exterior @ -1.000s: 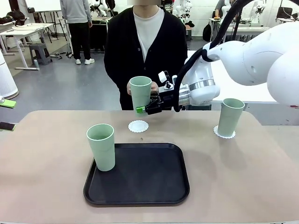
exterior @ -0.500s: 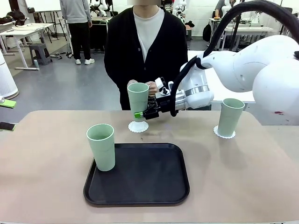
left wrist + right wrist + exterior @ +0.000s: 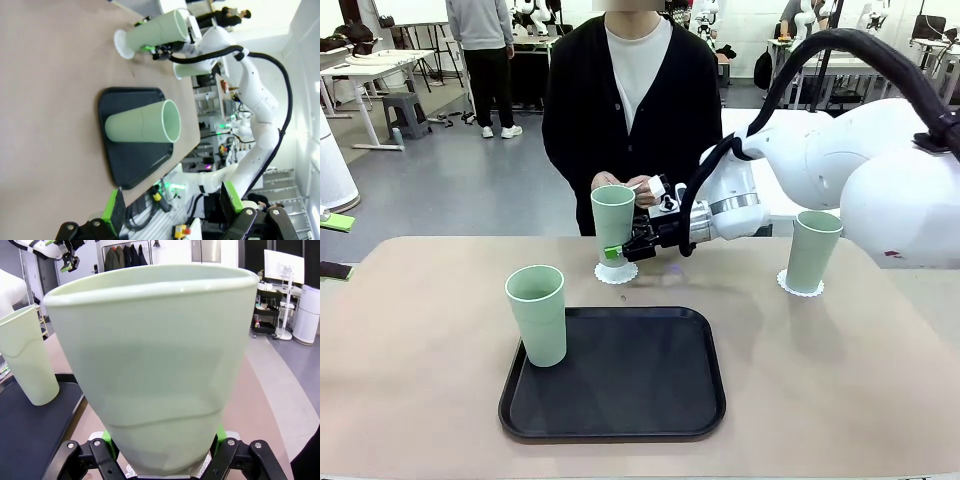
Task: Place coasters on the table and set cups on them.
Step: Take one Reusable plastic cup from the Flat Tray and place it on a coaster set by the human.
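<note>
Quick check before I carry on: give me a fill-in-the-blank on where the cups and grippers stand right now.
1. The right gripper is shut on a ____ at the middle coaster.
2. The left cup stands on the black ____.
3. The right cup stands on a white ____.
4. The left gripper has its jaws ____.
Missing words: cup; tray; coaster; open.
</note>
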Robot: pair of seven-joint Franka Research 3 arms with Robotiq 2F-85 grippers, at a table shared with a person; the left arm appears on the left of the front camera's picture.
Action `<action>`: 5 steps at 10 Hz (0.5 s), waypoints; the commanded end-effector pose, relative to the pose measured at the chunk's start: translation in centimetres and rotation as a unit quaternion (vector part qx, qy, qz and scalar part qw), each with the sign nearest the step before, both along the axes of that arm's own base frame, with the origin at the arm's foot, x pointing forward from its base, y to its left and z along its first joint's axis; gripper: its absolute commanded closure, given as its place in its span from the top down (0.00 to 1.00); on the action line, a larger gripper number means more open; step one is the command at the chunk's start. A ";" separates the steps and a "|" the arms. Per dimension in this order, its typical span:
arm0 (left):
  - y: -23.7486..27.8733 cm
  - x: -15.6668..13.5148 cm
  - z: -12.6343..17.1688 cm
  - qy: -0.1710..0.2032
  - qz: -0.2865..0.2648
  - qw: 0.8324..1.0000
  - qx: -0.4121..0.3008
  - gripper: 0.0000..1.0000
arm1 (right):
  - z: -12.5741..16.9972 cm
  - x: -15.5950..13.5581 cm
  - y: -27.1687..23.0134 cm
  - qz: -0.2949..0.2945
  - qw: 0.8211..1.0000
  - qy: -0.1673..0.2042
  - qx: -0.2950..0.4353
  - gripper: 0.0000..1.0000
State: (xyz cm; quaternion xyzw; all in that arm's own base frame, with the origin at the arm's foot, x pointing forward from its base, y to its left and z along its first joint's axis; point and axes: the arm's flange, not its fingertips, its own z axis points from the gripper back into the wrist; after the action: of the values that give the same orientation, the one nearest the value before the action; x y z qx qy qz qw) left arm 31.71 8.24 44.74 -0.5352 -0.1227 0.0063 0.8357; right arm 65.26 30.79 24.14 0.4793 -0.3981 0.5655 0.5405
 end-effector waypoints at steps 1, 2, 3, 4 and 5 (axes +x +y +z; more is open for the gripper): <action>0.1 0.0 0.0 -0.004 0.000 1.000 -0.005 1.00 | -0.4 1.4 0.4 0.008 1.000 0.018 -0.016 0.81; 0.1 0.0 0.0 -0.004 0.000 1.000 -0.005 1.00 | -0.7 1.2 0.6 0.009 1.000 0.023 -0.017 0.81; 0.1 0.0 0.0 -0.004 0.000 1.000 -0.005 1.00 | -0.8 1.2 0.5 0.009 0.999 0.023 -0.021 0.81; 0.1 0.0 0.0 -0.004 0.000 1.000 -0.005 1.00 | -0.7 1.2 0.3 0.008 0.999 0.024 -0.023 0.81; 0.1 0.0 0.0 -0.004 0.000 1.000 -0.005 1.00 | -0.8 1.1 0.5 0.009 0.999 0.027 -0.021 0.81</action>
State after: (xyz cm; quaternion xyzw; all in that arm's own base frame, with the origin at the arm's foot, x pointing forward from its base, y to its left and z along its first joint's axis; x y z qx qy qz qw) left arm 31.71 8.24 44.74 -0.5352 -0.1227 0.0064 0.8357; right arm 65.52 30.81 23.03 0.4848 -0.3801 0.5620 0.5519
